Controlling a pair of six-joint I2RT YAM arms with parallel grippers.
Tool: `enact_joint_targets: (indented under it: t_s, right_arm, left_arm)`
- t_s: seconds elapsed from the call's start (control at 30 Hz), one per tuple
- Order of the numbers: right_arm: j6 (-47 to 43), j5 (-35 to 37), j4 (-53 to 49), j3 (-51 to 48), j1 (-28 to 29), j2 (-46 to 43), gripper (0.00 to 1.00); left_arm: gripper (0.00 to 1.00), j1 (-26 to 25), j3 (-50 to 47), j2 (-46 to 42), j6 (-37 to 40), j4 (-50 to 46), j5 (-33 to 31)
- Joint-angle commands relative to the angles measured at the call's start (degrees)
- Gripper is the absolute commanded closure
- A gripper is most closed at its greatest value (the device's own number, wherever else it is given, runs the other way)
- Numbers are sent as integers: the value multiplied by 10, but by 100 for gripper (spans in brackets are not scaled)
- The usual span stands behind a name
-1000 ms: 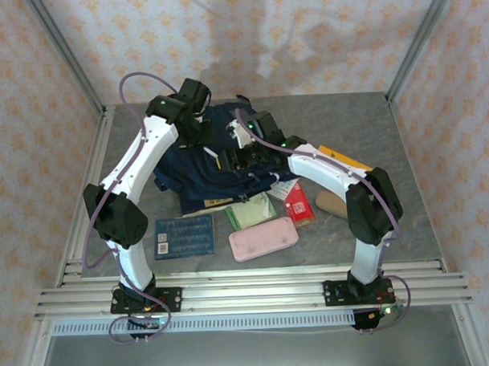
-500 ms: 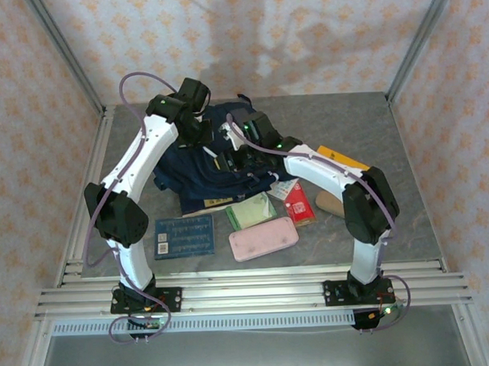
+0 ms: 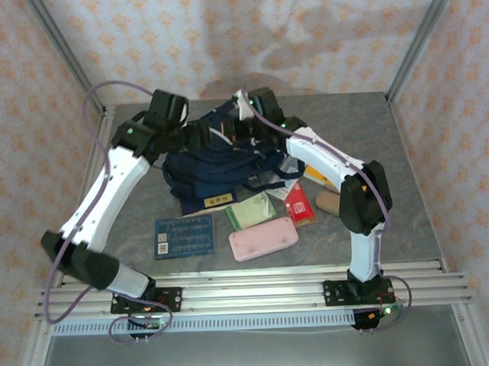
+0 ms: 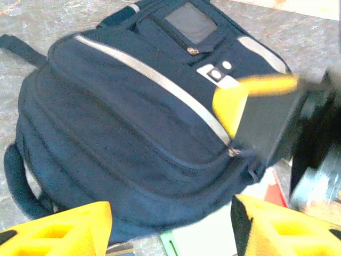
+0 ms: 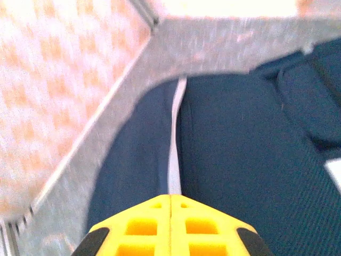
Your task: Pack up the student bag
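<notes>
Step looks like opening the zip: brace the bag, then pull along the seam, not upward. My left claw [image 4: 170, 226] hangs part open over the student bag [image 3: 216, 168], holding nothing. The bag lies far-centre on the worktop [image 3: 406, 217]. My right claw [image 5: 170, 201] is pressed closed at the bag's grey stripe; can't tell if it pinches anything.

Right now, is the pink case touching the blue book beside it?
Apart. The top view shows a strip of bare grey table between the pink case and the blue book.
</notes>
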Motion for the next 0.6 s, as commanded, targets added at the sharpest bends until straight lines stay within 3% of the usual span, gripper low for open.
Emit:
enact_joint_targets:
  t_s: [0.0,0.2,0.33,0.43,0.57]
  right_arm:
    - [89,36,-3,64,-3,8,100]
    - [172,121,-106,143,11,30,100]
    - [111,179,-193,170,17,36,100]
    - [51,194,-258,167,7,53,76]
    - [7,142,-314,175,-19,97,58]
  left_arm:
    - [41,-29,-109,-40,-11,77,26]
    - [44,-75,-232,-112,-20,117,24]
    - [46,-75,-254,-157,-20,95,-8]
    - [48,-72,-258,-186,-35,61,-52]
    - [49,-60,-272,-212,-61,29,-82]
